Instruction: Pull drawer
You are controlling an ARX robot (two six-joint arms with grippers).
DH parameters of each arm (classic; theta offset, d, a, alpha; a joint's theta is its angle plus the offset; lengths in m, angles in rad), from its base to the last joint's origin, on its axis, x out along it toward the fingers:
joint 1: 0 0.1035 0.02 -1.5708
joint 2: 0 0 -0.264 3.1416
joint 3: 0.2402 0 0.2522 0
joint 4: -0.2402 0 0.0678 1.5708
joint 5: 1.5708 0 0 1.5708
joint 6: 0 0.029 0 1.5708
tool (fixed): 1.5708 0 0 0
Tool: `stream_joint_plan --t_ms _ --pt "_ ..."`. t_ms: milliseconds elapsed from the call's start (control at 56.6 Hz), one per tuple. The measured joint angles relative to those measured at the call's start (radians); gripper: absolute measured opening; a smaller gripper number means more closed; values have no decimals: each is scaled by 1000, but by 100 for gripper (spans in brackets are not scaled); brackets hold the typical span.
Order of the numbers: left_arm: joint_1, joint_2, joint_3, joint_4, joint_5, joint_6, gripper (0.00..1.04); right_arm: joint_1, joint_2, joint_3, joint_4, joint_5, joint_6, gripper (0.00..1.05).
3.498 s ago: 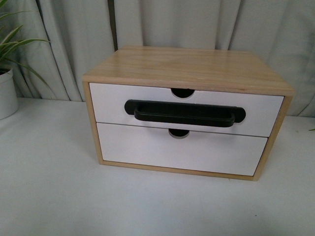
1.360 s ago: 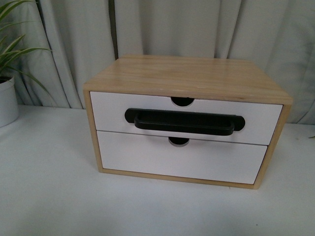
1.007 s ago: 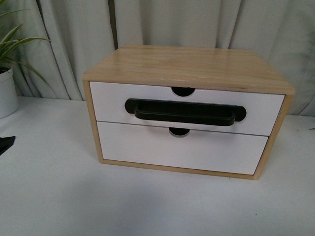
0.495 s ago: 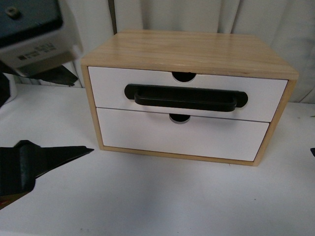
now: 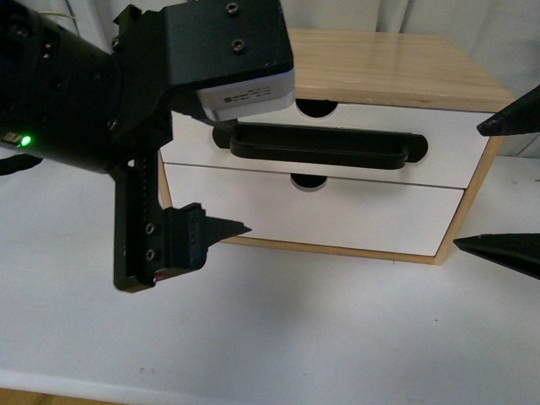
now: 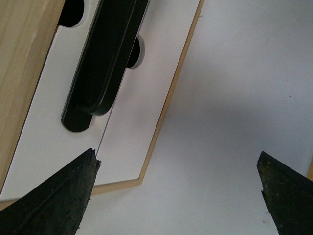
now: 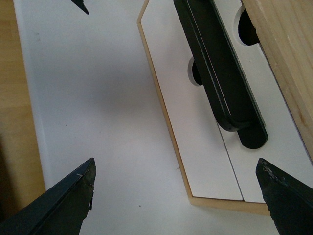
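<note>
The drawer [image 5: 447, 156] is the upper white front in a light wooden box [image 5: 388, 72]. It carries a long black bar handle [image 5: 325, 148] under a half-round notch [image 5: 314, 108] and sits flush, shut. My left gripper [image 5: 240, 173] is open in front of the box's left end, one finger [image 5: 202, 229] pointing at the lower front. My right gripper [image 5: 469, 186] is open by the box's right corner. Neither touches the handle. In the left wrist view the handle [image 6: 105, 63] lies beyond the open gripper [image 6: 177, 159]. The right wrist view shows the handle [image 7: 220, 73] ahead of the open gripper [image 7: 176, 166].
A plain white drawer front [image 5: 354, 215] without a handle lies below, with its own notch. The box stands on a white table [image 5: 295, 337] with a pale curtain [image 5: 472, 25] behind. The table's white edge [image 7: 10, 98] shows in the right wrist view.
The left arm has swung in from the left and now covers the box's left end. The right gripper's fingertips have appeared at the right edge. The drawer has not moved.
</note>
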Motion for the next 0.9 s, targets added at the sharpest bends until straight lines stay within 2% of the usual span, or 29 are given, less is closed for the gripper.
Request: stream_joint_plan --t_ms 901 --pt "-43 218 207 -94 -18 138 99 78 228 142 87 30 -26 96"
